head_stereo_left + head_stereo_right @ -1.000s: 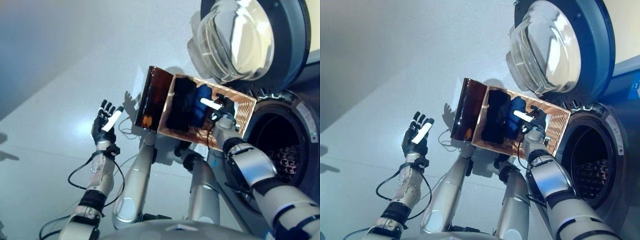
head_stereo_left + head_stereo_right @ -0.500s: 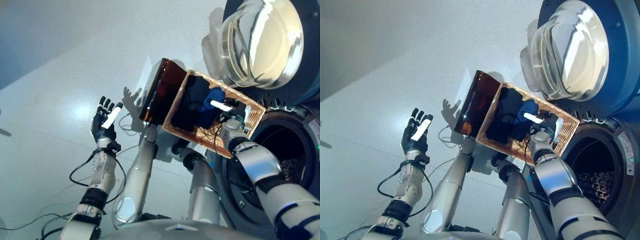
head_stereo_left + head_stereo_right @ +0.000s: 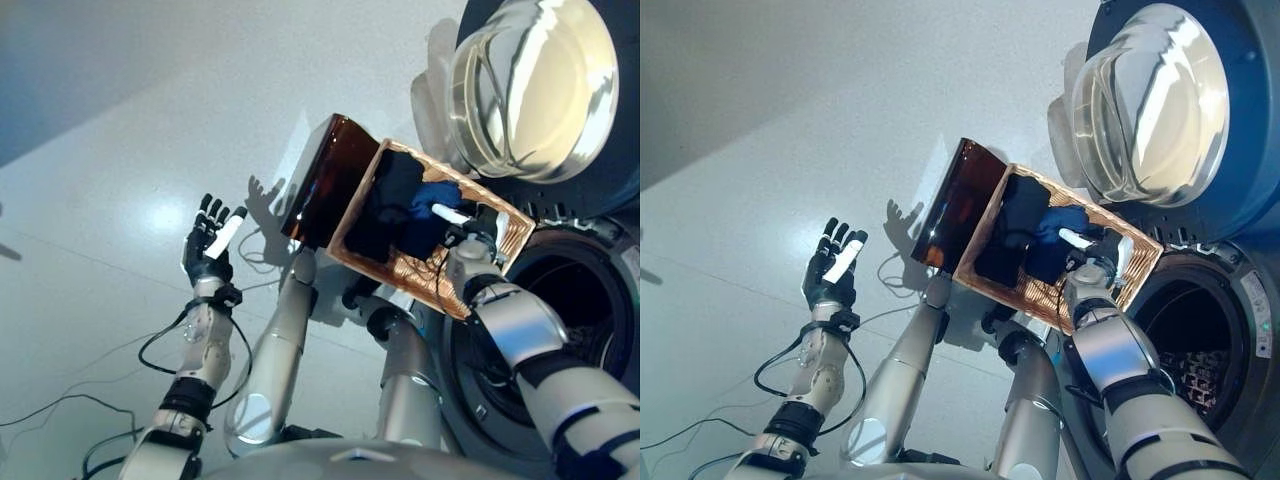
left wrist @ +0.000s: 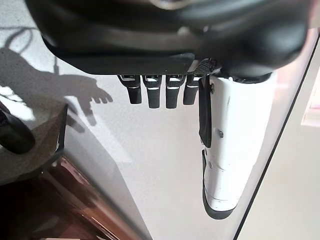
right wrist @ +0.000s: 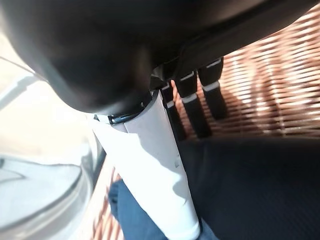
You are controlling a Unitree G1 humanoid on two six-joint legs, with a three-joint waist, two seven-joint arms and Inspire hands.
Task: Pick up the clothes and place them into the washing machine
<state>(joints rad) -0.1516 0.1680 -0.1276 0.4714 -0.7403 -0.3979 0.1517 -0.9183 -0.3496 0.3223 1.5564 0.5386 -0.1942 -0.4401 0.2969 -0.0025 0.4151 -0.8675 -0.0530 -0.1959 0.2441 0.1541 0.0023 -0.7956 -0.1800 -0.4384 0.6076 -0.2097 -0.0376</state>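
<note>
Two hands are seen over a pale floor (image 3: pixel 90 200). Nearest, out to the robot's left, the left hand (image 3: pixel 207 250) is held up with its fingers (image 4: pixel 157 92) straight and spread and its white-covered thumb extended; nothing is held in it, and only bare floor is shown past the fingertips in its wrist view.

Further out, the right hand (image 3: pixel 1095 262) is reached into a wicker basket (image 3: pixel 1115 280), which stands upright with its open top seen from above. In the right wrist view the fingers (image 5: pixel 200 102) are seen extended and relaxed against the woven wall, with the white-covered thumb laid over cloth; no cloth is seen gripped. The clothes lie in the basket just beyond and beside this hand: a blue garment (image 3: pixel 437 198) touches the thumb side, and a black garment (image 3: pixel 392 195) is bunched next to it, further from the hand towards the basket's far wall. A dark brown glossy panel (image 3: pixel 322 180) stands against the basket's side away from the right hand.

Beyond the right hand, to its outer side, the washing machine's drum opening (image 3: pixel 1180 335) is seen dark and uncovered, with its perforated metal inside partly visible. Farthest off, the round glass door (image 3: pixel 530 85) is swung fully open above the basket.
</note>
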